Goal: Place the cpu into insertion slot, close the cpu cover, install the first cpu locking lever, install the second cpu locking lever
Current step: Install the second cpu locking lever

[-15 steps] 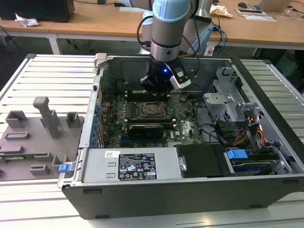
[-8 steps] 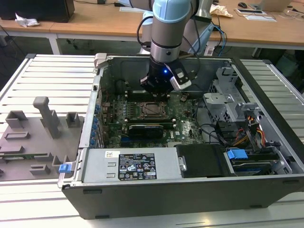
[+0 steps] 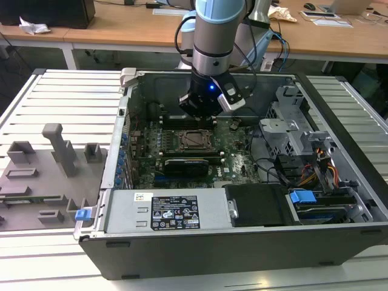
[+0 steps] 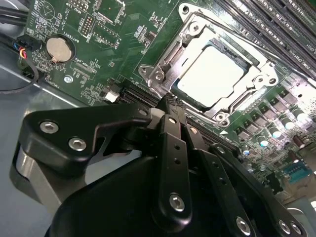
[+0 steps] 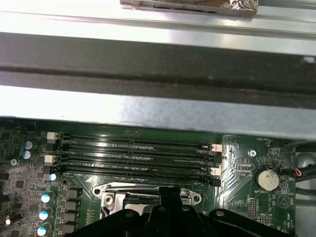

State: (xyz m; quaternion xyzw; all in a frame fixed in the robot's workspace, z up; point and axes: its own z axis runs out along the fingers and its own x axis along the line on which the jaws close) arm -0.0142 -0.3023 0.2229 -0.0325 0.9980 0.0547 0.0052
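The cpu is a pale square chip lying flat in the socket on the green motherboard; the exterior view shows the cpu near the board's middle. The cpu cover, a shiny metal frame, lies down around the chip. My gripper is shut, its black fingers pressed together with nothing visible between them. Their tips sit at the socket's edge, just beside the frame's corner. In the exterior view my gripper hangs over the socket's far side. I cannot make out the locking levers' positions.
The board sits deep in an open computer case with tall metal walls. Memory slots run along both sides of the socket, and a coin battery lies on the board. A drive cage, cables and the power supply crowd the case.
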